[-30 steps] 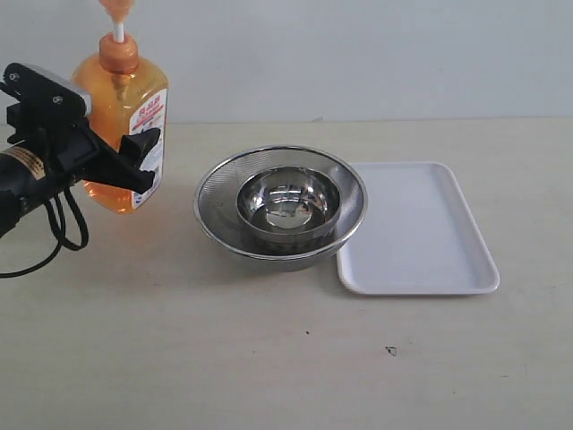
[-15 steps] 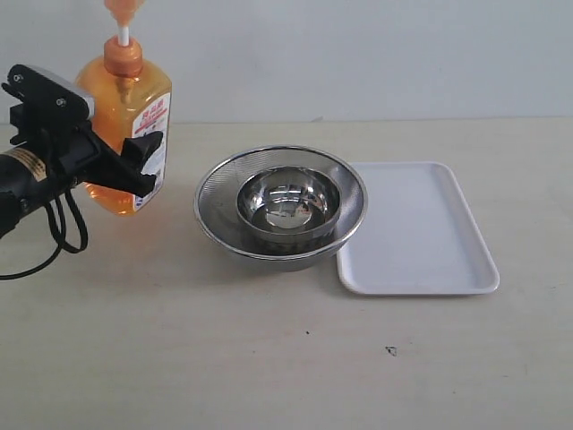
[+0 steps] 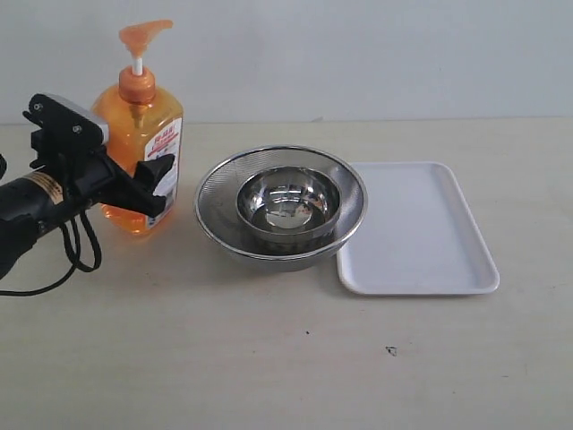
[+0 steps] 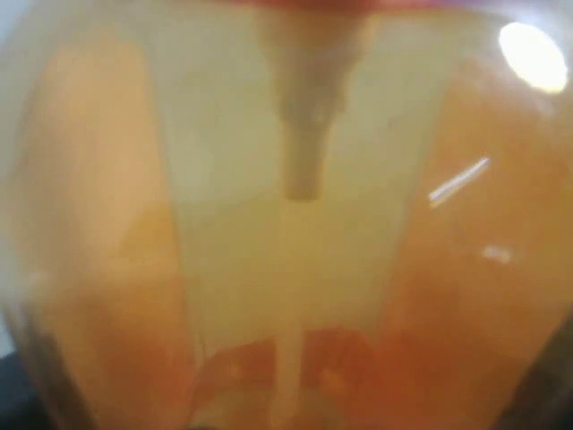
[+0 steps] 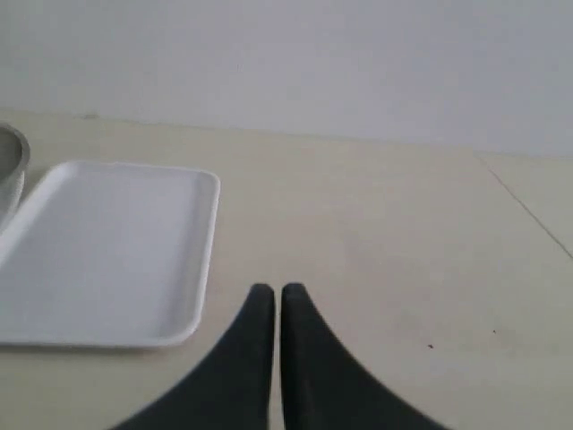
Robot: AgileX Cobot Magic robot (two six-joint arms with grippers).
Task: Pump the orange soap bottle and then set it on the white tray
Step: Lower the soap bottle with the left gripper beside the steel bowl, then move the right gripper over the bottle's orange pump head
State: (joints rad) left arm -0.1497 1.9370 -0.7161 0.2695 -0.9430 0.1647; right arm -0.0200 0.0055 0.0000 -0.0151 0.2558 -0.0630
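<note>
with the right gripper (image 5: 273, 291), pressing fingertips (image 5: 260, 309) together, grasping nothing, near the white tray (image 5: 107, 242) lying toward the table's right edge. with the left gripper (image 3: 143, 184), clamping the orange soap bottle (image 3: 134, 116) upright near the far left corner, well apart from that tray, beside the mesh bowl (image 3: 215, 193).

Glossy plastic orange soap bottle (image 3: 134, 121), shiny steel bowl (image 3: 288, 204), smooth white tray (image 3: 416, 228)

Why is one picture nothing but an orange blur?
Left wrist view: the bottle fills the frame, out of focus, with a glare spot in one corner. Exterior view: sharp, soft shadow beneath the bowl. Right wrist view: tray slightly blurred.
</note>
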